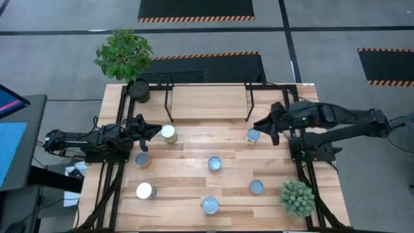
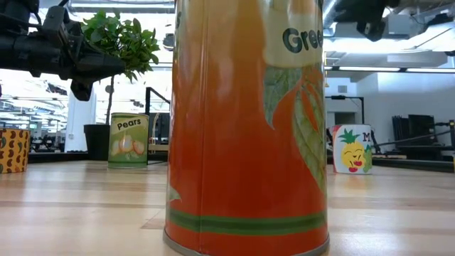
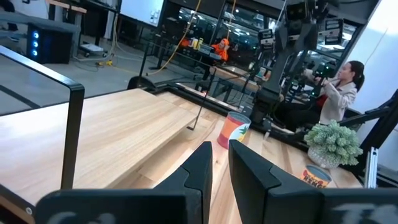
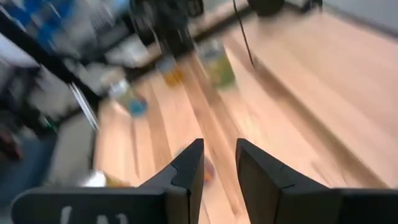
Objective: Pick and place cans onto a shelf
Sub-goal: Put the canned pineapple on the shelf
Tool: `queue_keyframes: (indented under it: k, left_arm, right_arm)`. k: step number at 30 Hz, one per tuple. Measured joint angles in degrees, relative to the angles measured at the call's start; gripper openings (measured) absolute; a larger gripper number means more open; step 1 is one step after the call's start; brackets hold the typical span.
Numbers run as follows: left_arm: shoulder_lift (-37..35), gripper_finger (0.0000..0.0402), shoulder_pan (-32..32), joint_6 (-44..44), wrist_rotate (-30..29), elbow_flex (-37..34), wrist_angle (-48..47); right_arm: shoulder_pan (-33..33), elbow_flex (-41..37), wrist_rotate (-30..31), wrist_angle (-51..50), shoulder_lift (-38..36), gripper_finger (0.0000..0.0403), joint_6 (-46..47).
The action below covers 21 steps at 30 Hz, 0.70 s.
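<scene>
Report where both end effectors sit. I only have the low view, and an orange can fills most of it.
Observer: From the high view, the left end effector is at the table's left side, right beside a pale-topped can.
Operator: Give me the right one.
Observer: The right end effector hovers next to another can, just in front of the shelf's right legs.
Operator: Confirm what is on the shelf.
Observer: The shelf holds no cans. All seven stand on the table in front of it.
</scene>
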Motion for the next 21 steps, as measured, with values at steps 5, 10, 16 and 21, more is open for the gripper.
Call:
queue_keyframes:
  k: [5, 10, 16, 21]
  left_arm:
    - [0.0, 0.0043, 0.0, -0.5, 0.0, 0.0, 0.0]
    - [0.0, 0.0043, 0.0, -0.5, -0.1, 0.0, 0.0]
    - [0.0, 0.0043, 0.0, -0.5, -0.1, 0.0, 0.0]
    - [0.0, 0.0043, 0.0, -0.5, -0.1, 0.0, 0.0]
  right_arm:
    - [2.9, 4.4, -0.1, -9.4, 6.4, 0.0118, -8.8]
    - [4.6, 4.8, 0.0, -13.3, 12.8, 0.0118, -19.7]
    - [3.4, 4.8, 0.3, -15.6, 20.8, 0.0119, -24.0]
    - [1.4, 4.8, 0.3, -19.3, 26.2, 0.0141, -25.0]
